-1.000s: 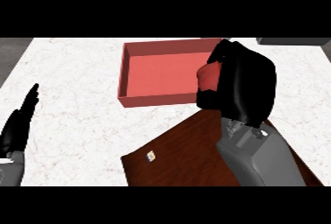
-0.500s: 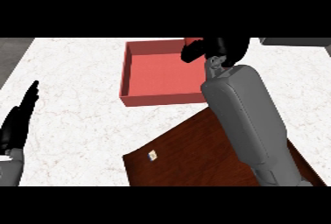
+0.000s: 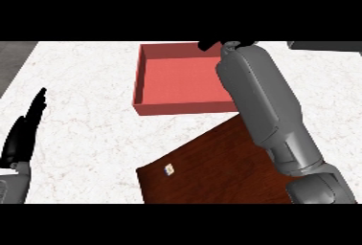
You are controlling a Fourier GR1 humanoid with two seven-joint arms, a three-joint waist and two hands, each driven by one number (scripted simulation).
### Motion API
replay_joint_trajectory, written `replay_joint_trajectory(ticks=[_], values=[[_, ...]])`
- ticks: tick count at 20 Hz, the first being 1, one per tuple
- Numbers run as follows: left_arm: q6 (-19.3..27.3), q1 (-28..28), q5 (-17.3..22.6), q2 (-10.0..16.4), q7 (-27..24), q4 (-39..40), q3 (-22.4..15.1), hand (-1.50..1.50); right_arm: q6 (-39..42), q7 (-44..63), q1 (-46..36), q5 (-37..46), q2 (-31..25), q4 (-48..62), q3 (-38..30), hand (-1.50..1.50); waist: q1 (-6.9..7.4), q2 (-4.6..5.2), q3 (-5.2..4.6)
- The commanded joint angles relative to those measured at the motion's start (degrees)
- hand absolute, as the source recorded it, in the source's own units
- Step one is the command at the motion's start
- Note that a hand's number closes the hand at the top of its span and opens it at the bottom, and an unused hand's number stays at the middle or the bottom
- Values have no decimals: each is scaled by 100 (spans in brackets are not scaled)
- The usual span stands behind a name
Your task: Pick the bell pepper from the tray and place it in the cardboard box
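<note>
1. Left hand (image 3: pixel 25 131): rests at the left edge of the counter (image 3: pixel 84 91). Fingers are straight, pressed together and pointing up. It holds nothing.

2. Box (image 3: pixel 145 72): a red, open-topped container with low walls, at the centre rear. It is taken to be the cardboard box. The visible floor is bare, and the right part is hidden behind the right forearm (image 3: pixel 258 91).

3. Tray (image 3: pixel 212 167): a flat, dark brown slab set at an angle, just in front of the box. A small label (image 3: pixel 168 168) sits near its left corner. No pepper lies on the visible part.

4. Right hand (image 3: pixel 210 45): the forearm runs across the tray and over the box's right side. Only black fragments of the hand show at the top edge, above the box's rear wall. Whether it is clasped on anything cannot be told.

5. Pepper: not visible anywhere. It is either hidden at the right hand or out of view. The place step is judged to be under way but not confirmed.

Handling note (judgement):
- A bell pepper is light and hollow, with a firm wall that can bruise.
- Its skin is smooth and waxy, so it is prone to slip.
- Take hold across the widest part of the body, thumb opposite fingers, not by the stem.
- Release it low over the box floor.
</note>
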Motion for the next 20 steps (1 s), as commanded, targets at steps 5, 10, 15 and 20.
replay_joint_trajectory(ticks=[5,10,15,20], values=[[-82,-236,-49,-9,-5,144,-50,0,-1059,-266,-359,-415,5,1585,-820,-150,116,73,3],[-106,-298,-110,-34,163,-70,-148,0,-1383,-694,-540,-668,-167,2088,-1161,-150,232,103,9],[-10,-248,-121,-162,85,-1,-139,0,-2053,-1536,-485,-766,-115,2154,-1244,-150,184,86,8],[3,-138,-125,-96,68,32,-39,0,-2961,-2070,-426,-975,-125,1930,-1465,-150,84,43,9]])
